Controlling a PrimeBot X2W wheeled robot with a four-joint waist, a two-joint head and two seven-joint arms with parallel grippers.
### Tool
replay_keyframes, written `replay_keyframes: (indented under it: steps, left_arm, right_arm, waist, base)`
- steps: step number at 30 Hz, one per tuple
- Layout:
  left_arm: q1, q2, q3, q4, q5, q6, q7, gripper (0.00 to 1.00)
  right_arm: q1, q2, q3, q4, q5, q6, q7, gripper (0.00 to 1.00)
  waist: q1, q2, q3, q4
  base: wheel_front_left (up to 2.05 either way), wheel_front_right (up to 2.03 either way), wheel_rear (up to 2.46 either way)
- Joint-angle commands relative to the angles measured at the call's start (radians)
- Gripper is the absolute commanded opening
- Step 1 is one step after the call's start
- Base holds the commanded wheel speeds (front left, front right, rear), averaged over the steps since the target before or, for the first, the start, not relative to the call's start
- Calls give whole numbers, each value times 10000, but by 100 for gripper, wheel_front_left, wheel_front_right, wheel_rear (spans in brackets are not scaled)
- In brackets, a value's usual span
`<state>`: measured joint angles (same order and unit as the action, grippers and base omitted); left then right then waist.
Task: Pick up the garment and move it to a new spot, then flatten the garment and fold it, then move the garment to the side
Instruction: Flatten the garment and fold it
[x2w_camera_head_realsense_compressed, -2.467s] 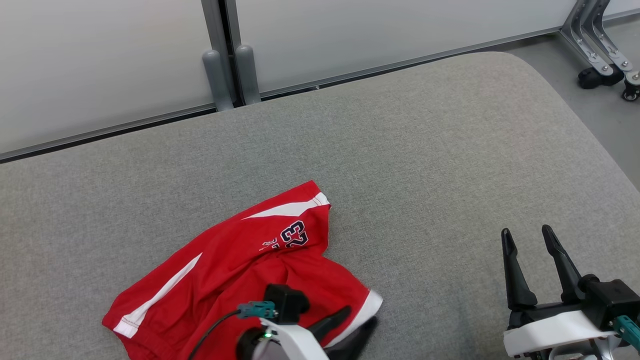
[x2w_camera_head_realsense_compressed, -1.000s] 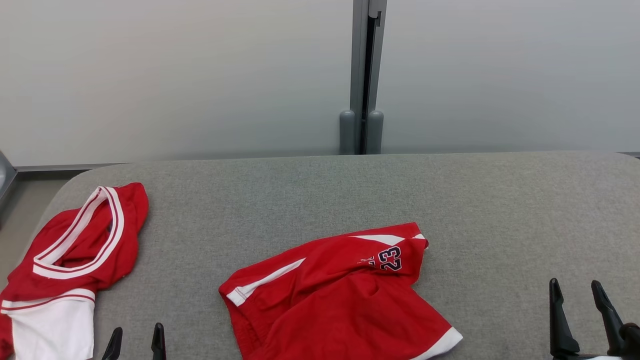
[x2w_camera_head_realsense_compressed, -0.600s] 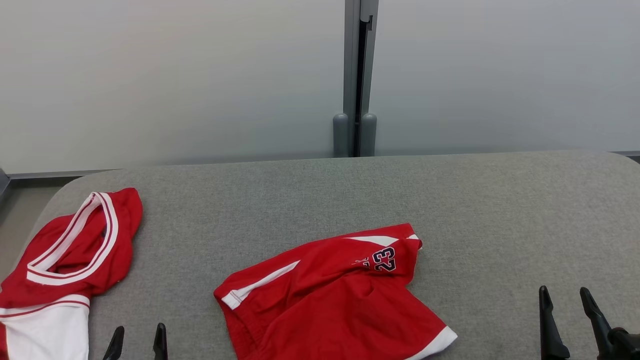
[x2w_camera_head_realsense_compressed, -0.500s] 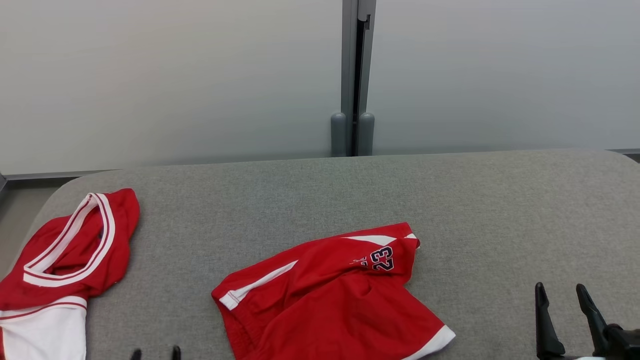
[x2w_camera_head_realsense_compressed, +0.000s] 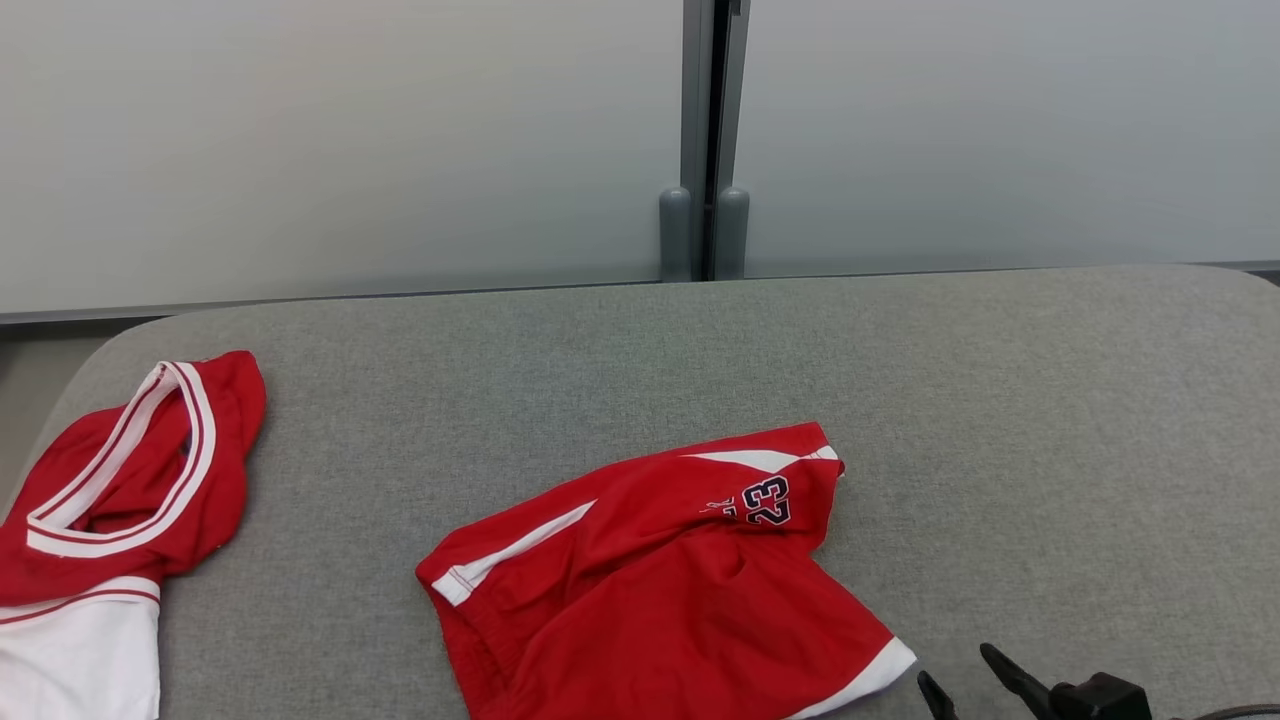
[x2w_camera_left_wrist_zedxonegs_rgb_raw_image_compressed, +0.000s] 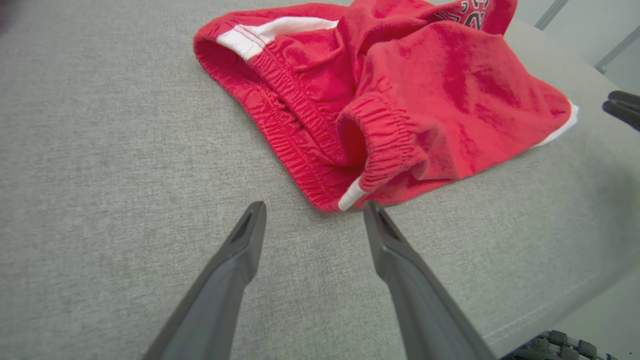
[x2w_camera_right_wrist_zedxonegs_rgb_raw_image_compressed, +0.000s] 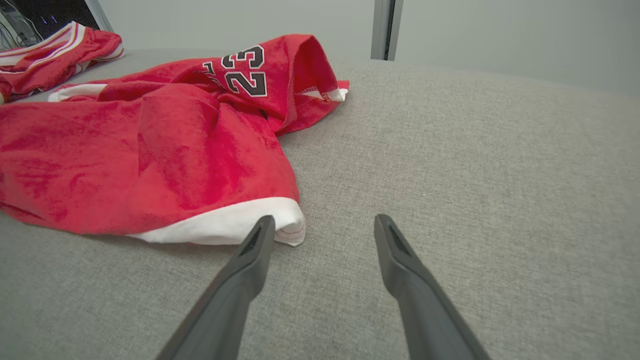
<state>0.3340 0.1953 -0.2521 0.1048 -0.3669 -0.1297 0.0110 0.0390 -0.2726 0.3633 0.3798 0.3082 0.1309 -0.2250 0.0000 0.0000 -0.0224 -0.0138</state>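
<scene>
Red shorts (x2w_camera_head_realsense_compressed: 660, 590) lie crumpled by the table's (x2w_camera_head_realsense_compressed: 1000, 400) near edge, about mid-width. Left gripper (x2w_camera_left_wrist_zedxonegs_rgb_raw_image_compressed: 313, 205) sits low at the waistband, and right gripper (x2w_camera_right_wrist_zedxonegs_rgb_raw_image_compressed: 324, 219) is beside the white hem corner. Both jaws are released and empty, probably staged at opposite ends for flattening.

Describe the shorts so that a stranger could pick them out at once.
On the grey upholstered surface, look mid-way along the front edge, right of the jersey. The red shorts lie crumpled there; unlike the jersey with its striped collar, they bear a dark number 23.
</scene>
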Motion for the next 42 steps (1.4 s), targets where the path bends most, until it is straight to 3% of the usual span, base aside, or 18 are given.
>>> replay_keyframes:
  steps: [1, 5, 16, 17, 18, 20, 30, 42]
  left_arm:
    - [-134, 96, -130, -67, -58, -9, 26, 100]
    - [-447, 235, -459, -125, -246, -11, -37, 100]
    - [-1399, 455, -1078, 157, -474, -11, -313, 100]
    - [-1448, 465, -1181, 175, -568, -12, -303, 100]
    - [-1473, 503, -1383, 181, -690, -12, -232, 66]
    - [-1546, 625, -1667, 113, -1009, -11, -185, 0]
    - [-1486, 1436, -2186, -1108, -2398, -13, 169, 0]
    - [-1293, 2530, -1622, -5574, -4725, 6, 1140, 0]
  right_arm:
    - [-131, -102, 173, 92, 150, -3, 52, 100]
    - [-451, -313, 765, 317, 338, -3, 7, 100]
    - [-1600, 42, 1236, 644, 158, -3, -368, 100]
    - [-1680, 73, 1260, 611, 206, -3, -369, 91]
    - [-1742, 98, 1275, 554, 254, -3, -393, 41]
    - [-1780, 116, 1305, 414, 359, -3, -417, 0]
    - [-1354, -379, 687, -1310, 1031, -3, -416, 0]
    - [-669, -1769, -366, -4110, 2017, -3, -207, 0]
  waist:
    - [0, 0, 146, -22]
    - [0, 0, 611, -64]
    - [0, 0, 1555, -61]
    - [0, 0, 1604, -50]
    - [0, 0, 1635, -41]
    - [0, 0, 1681, -11]
    - [0, 0, 1421, 70]
    - [0, 0, 916, -446]
  base:
    - [0, 0, 0]
    - [0, 0, 0]
    - [0, 0, 0]
    - [0, 0, 0]
    - [0, 0, 0]
    - [0, 0, 0]
    - [0, 0, 0]
    - [0, 0, 0]
